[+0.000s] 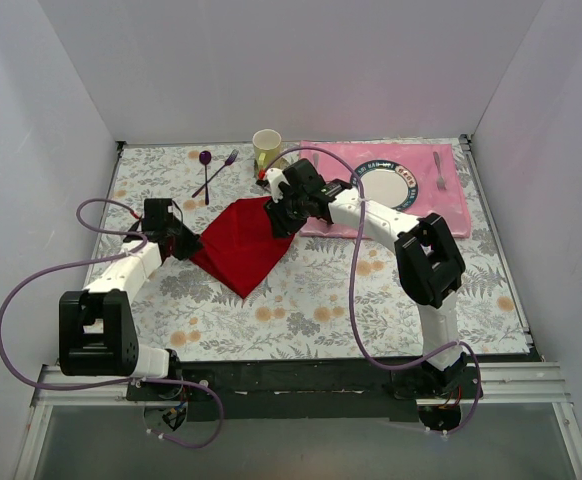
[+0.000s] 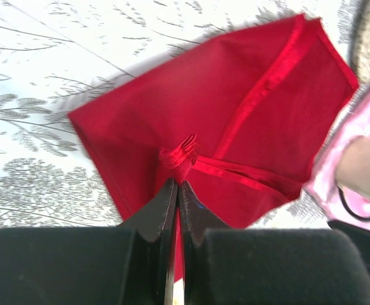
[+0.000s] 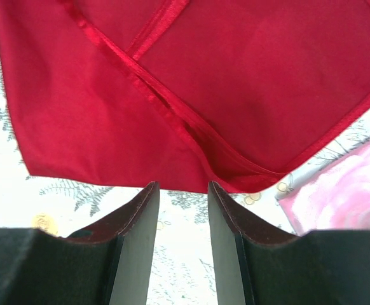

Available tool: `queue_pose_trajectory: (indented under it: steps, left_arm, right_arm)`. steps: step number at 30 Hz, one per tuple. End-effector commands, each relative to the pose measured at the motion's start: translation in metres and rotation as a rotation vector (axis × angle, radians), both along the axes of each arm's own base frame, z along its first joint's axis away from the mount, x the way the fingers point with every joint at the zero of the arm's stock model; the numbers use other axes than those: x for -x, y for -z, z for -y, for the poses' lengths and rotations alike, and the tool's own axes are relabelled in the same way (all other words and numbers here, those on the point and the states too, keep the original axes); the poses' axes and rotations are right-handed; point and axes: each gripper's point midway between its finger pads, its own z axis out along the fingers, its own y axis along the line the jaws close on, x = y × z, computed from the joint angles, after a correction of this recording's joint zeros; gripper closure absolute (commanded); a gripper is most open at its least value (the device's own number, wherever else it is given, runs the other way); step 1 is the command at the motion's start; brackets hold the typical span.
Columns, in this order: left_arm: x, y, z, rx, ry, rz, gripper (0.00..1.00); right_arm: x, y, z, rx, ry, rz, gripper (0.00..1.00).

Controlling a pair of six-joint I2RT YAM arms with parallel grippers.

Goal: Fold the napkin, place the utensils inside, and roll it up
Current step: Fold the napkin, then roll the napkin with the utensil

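The red napkin [image 1: 241, 245] lies partly folded on the floral tablecloth, with its hems crossing in the left wrist view [image 2: 248, 108]. My left gripper [image 1: 186, 243] is at its left side, jaws shut on a bunched bit of hem [image 2: 178, 184]. My right gripper [image 1: 275, 224] hovers at the napkin's far right corner. Its jaws are open, with only tablecloth between them [image 3: 183, 185], just short of the napkin's edge [image 3: 236, 82]. One of the utensils, a slim fork [image 1: 439, 170], lies on the pink placemat to the right of the plate.
A pink placemat [image 1: 451, 205] at the back right carries a plate [image 1: 383, 185]. A yellow-green cup [image 1: 266, 148] stands at the back centre. A purple spoon and fork [image 1: 211, 170] lie at the back left. White walls enclose the table.
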Motion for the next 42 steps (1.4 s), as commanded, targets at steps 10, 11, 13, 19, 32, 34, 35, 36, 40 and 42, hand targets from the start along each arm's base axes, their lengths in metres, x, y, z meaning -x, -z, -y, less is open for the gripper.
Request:
queue_pose_trajectory:
  steps: [10, 11, 13, 19, 32, 34, 35, 36, 40, 42]
  left_arm:
    - [0.006, 0.015, -0.038, -0.158, -0.128, -0.014, 0.81]
    - [0.006, 0.013, -0.042, -0.177, -0.141, -0.009, 0.74]
    - [0.008, 0.008, -0.046, -0.199, -0.15, -0.015, 0.68]
    - [0.005, -0.038, -0.028, -0.126, -0.07, 0.091, 0.58]
    - [-0.003, -0.011, 0.021, 0.108, 0.083, 0.048, 0.93]
    - [-0.005, -0.003, 0.013, 0.059, 0.069, 0.039, 0.93]
    - [-0.005, 0.003, 0.007, 0.028, 0.054, 0.024, 0.93]
    - [-0.005, 0.007, 0.003, 0.01, 0.047, 0.016, 0.93]
    - [0.0, 0.025, -0.007, -0.047, 0.029, -0.034, 0.93]
    - [0.0, 0.031, -0.01, -0.063, 0.017, -0.051, 0.93]
  right_arm:
    - [0.008, 0.005, -0.036, -0.128, -0.02, -0.126, 0.6]
    - [0.008, 0.009, -0.037, -0.126, -0.009, -0.144, 0.6]
    - [0.009, 0.012, -0.039, -0.132, -0.006, -0.163, 0.63]
    - [0.021, 0.011, -0.049, -0.19, -0.016, -0.231, 0.68]
    - [0.026, 0.019, -0.062, -0.262, 0.013, -0.321, 0.75]
    - [0.026, 0.026, -0.062, -0.254, 0.015, -0.323, 0.75]
    - [0.026, 0.029, -0.06, -0.246, 0.017, -0.321, 0.75]
    - [0.025, 0.033, -0.057, -0.234, 0.027, -0.316, 0.75]
    - [0.018, 0.052, -0.049, -0.173, 0.053, -0.28, 0.76]
    - [0.014, 0.061, -0.045, -0.129, 0.058, -0.26, 0.76]
